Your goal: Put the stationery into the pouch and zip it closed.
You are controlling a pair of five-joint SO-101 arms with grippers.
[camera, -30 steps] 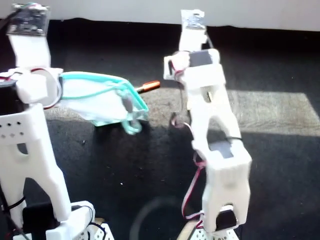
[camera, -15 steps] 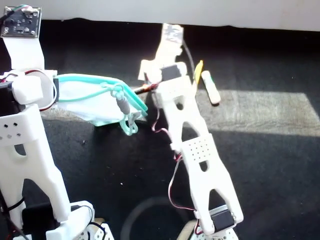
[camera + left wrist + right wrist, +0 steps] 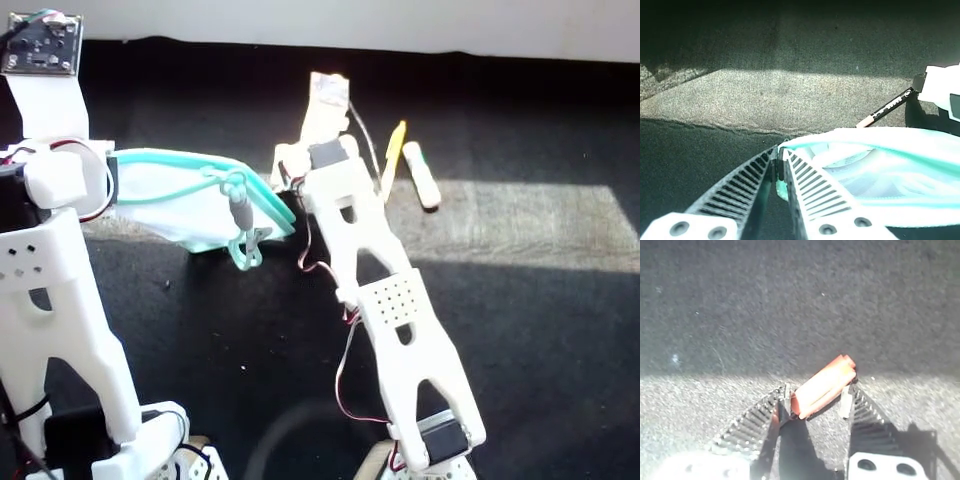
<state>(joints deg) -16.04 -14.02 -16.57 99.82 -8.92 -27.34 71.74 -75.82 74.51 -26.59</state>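
Slim black pen [image 3: 887, 106] w/ a pale tip and an orange-red end: long axis runs from the pouch rim out to the right gripper [image 3: 815, 396]. Pale tip points at the teal rim and sits right by it; can't tell if it touches. Orange-red end lies skewed btwn the right gripper's ribbed fingers, both tips against it, so it's gripped. Translucent white pouch w/ teal zip edging [image 3: 185, 200] stretches lengthwise btwn the two arms, w/ a grey zip pull and teal loop [image 3: 240, 212] hanging at the end nearer the right arm. Left gripper [image 3: 777, 167] is clamped tight on the pouch's other end. Beyond the right arm, a yellow pen [image 3: 396, 150] and a white marker w/ green cap [image 3: 420, 175] lie near each other, not touching, on the dark felt mat [image 3: 540, 330].
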